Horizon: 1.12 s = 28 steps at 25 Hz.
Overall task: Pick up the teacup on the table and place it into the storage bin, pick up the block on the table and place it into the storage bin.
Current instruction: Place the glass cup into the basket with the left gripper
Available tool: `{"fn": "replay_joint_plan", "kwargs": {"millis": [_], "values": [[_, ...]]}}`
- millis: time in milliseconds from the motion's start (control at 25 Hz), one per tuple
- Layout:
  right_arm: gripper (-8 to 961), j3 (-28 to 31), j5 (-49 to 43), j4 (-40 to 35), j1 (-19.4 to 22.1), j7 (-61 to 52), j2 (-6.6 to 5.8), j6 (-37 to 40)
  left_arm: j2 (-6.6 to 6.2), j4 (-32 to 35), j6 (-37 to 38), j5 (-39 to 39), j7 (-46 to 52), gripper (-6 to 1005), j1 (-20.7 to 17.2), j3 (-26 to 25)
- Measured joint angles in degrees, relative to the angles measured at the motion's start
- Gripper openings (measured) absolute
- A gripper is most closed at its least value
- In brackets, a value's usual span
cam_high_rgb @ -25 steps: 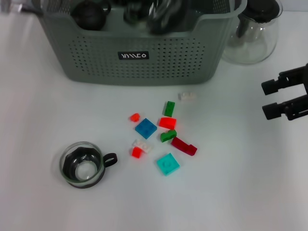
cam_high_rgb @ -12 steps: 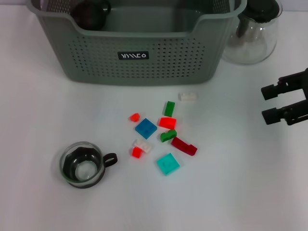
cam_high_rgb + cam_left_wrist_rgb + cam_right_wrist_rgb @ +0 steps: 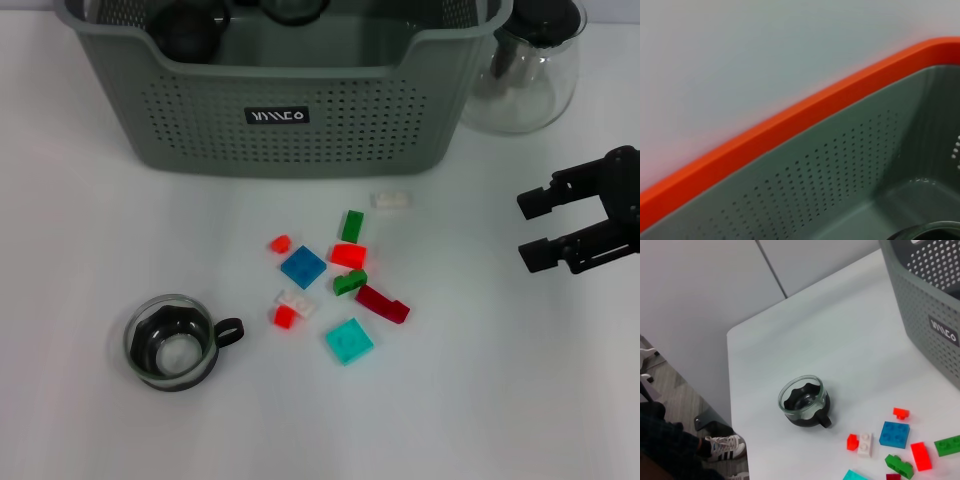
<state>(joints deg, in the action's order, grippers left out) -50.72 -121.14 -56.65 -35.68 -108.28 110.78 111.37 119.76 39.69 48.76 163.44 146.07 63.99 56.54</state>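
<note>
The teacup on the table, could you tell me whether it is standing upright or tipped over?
Upright. The teacup stands on its base on the table, its round rim facing up and its handle pointing sideways toward the blocks.

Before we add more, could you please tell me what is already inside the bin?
Inside the bin a dark round thing sits at the left, near the front wall. Its near wall hides most of the floor.

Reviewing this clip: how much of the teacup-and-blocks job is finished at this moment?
Part of it looks done: one cup is in the bin and another is being lowered in. The clear glass teacup with black base stands on the white table, and the coloured plastic blocks lie scattered before the grey-green perforated storage bin. The right gripper is open beside them, holding nothing. The left gripper is out of view.
</note>
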Motion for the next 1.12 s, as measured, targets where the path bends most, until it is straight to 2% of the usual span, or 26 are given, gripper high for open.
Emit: {"fn": "replay_joint_plan", "kwargs": {"millis": [520,1120], "values": [[811,0.5,-0.1,0.1,-1.8,-0.5,0.31,-0.1,0.96,-4.9,-4.3,0.2,1.5,60,-0.1,1.0],[810,0.3,-0.1,0.1,-2.2,-0.6,0.41,-0.5,2.12,-5.0,-4.6,0.3,1.6,62,0.0,2.8]]}}
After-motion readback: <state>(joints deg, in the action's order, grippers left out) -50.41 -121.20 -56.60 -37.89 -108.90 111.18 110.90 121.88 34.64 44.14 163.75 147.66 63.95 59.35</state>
